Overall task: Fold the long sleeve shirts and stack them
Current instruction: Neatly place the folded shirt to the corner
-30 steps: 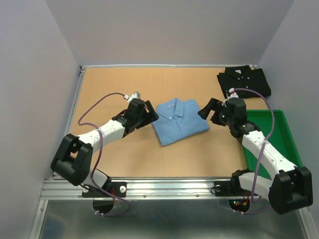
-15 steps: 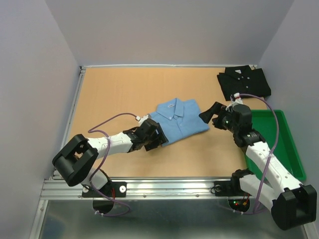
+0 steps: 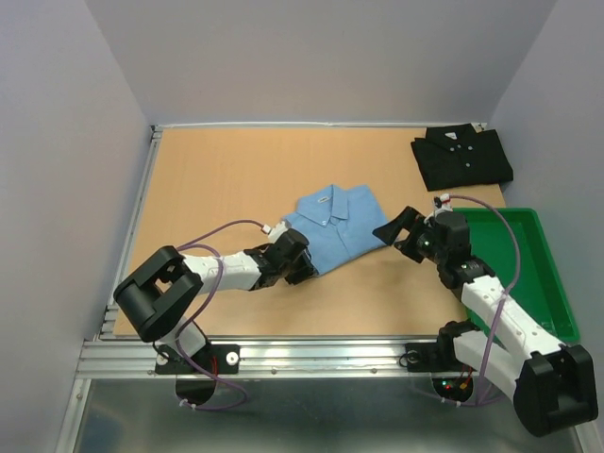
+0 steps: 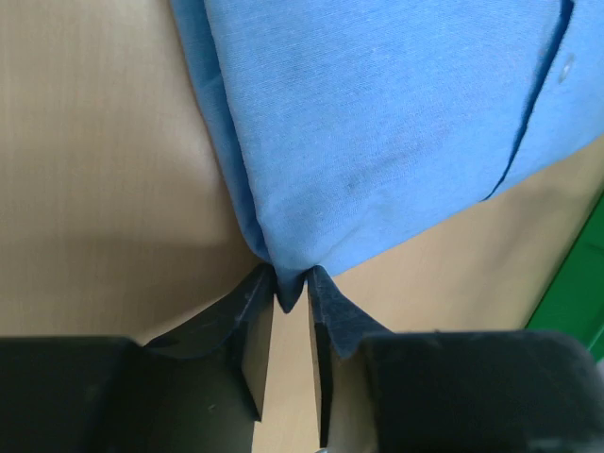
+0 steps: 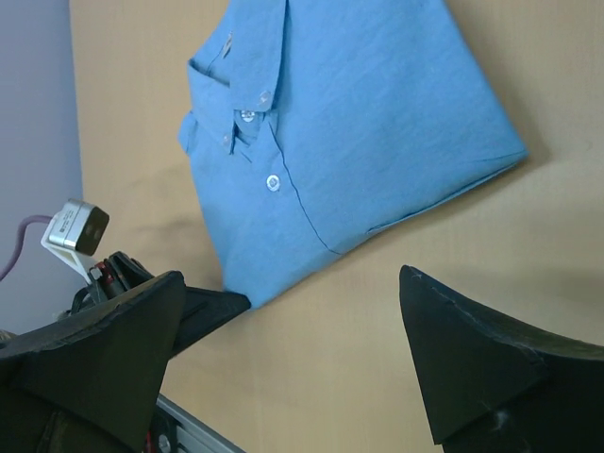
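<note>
The left claw (image 4: 291,294) is closed to a thin slit on the nearest corner of the folded blue shirt (image 3: 335,225). The tip of cloth sits pinched between its fingers, and the rest of the shirt spreads away ahead of it, flat on the counter (image 3: 217,179). The right claw (image 5: 293,288) is spread wide and holds nothing. The shirt's other near corner lies just ahead of its fingers, apart from them. The black shirt (image 3: 462,156) lies folded well beyond the right claw, and the green tray (image 3: 543,283) sits just behind that claw, to its outer side.

The step in hand looks like taking the blue shirt by two corners so it can go onto the black one. The left hold is only on the very tip, and I cannot tell how many layers it has caught. A deeper bite would be safer, because a thin pinch may slip or peel the top layer open.

The right claw should come in low, slide one finger under the whole edge and close firmly before either arm rises. Both should then lift together at the same height and keep their spacing, so the fold neither sags nor stretches. The carry should be slow, and the shirt should be set down square on the black one.
</note>
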Robot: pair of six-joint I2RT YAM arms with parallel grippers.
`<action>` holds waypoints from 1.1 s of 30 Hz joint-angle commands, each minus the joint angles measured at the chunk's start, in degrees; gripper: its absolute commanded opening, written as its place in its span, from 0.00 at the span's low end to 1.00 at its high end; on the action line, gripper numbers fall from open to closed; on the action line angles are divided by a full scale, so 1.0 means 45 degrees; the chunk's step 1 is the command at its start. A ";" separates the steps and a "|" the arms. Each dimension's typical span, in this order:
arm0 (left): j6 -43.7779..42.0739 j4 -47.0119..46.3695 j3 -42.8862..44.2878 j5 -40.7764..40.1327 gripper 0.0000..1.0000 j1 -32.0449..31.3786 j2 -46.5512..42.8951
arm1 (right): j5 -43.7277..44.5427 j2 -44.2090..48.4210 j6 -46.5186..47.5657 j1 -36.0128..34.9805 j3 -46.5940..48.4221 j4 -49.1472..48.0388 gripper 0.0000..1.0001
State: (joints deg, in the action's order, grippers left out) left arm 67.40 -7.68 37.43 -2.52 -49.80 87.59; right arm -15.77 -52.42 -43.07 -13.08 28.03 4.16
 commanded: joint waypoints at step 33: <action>-0.1832 0.1649 0.2522 0.1244 0.00 -0.0085 -0.0714 | 0.4500 -0.8290 -0.9179 -0.3148 -0.2227 -1.1179 1.00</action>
State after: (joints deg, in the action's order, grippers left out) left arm 60.62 -0.23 46.65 1.76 -49.82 87.48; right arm -3.75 -85.80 -81.60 -26.74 15.35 -45.71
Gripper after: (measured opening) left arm 0.023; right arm 0.999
